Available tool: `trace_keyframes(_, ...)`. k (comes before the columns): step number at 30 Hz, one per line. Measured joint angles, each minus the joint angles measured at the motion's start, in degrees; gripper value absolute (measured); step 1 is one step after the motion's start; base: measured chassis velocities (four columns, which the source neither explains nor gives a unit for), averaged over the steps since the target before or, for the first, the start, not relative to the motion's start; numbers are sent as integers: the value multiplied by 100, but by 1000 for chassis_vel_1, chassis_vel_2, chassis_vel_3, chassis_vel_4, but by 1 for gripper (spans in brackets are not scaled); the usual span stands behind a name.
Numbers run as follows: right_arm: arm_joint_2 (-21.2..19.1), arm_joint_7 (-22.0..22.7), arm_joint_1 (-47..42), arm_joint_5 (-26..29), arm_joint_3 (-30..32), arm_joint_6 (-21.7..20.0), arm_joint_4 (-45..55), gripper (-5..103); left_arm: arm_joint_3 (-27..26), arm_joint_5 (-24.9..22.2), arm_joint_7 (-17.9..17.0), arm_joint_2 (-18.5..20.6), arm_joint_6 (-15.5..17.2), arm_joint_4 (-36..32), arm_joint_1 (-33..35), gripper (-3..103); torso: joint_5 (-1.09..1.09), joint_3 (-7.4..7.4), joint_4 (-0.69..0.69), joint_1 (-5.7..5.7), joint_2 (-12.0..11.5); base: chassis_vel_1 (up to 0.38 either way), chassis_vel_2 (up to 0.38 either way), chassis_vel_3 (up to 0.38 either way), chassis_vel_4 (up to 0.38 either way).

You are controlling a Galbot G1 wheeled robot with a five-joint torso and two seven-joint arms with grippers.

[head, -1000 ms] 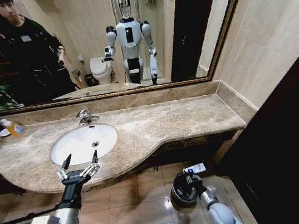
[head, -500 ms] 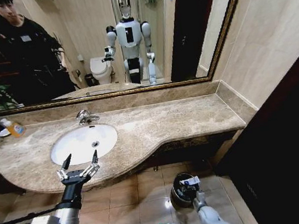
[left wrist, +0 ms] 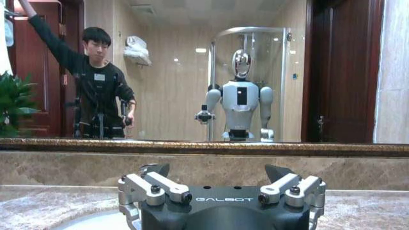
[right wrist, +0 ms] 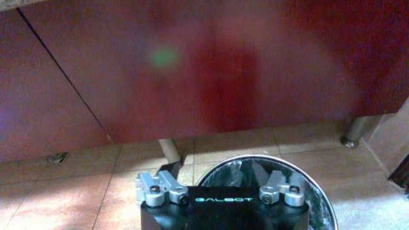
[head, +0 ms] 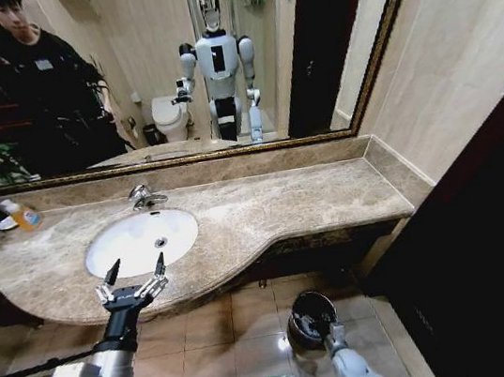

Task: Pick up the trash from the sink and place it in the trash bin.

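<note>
The left claw (head: pixel 135 274) is held with its fingers spread and nothing between them, above the bench's front edge at about 6 o'clock of the sink (head: pixel 141 241). No trash can be made out in the white basin. The right claw (right wrist: pixel 221 184) is poised over the trash bin (head: pixel 311 318) on the floor, at about 5 o'clock of the basin; its fingers are parted and nothing is seen in them.

Risks are judged as follows. Small pieces hidden low in the bowl could be missed. The chrome tap (head: pixel 144 198) at 12 o'clock could be struck on a careless reach. The bin is narrow, so an off-centre drop could land on the tiles.

The bench (head: pixel 283 205) is beige marble. A mirror (head: pixel 167 64) backs it. An orange bottle (head: pixel 21 215) stands at 9 o'clock, well apart.
</note>
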Motion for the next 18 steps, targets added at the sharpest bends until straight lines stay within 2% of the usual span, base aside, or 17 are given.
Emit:
trace_keyframes(1, 0, 0, 0, 0, 0, 0, 0, 79, 0, 0, 0, 0, 0, 0, 0, 100, 0, 0, 0, 0, 0, 0, 0, 0, 0)
trace_keyframes(4, 3, 25, -21, 7, 2, 12, 20, 94, 0, 0, 0, 0, 0, 0, 0, 100, 0, 0, 0, 0, 0, 0, 0, 0, 0)
trace_keyframes(7, 21, 36, -29, 9, 1, 24, 29, 99, 0, 0, 0, 0, 0, 0, 0, 100, 0, 0, 0, 0, 0, 0, 0, 0, 0)
trace_keyframes(18, 56, 80, -44, 15, -2, 61, 25, 100, 0, 0, 0, 0, 0, 0, 0, 100, 0, 0, 0, 0, 0, 0, 0, 0, 0)
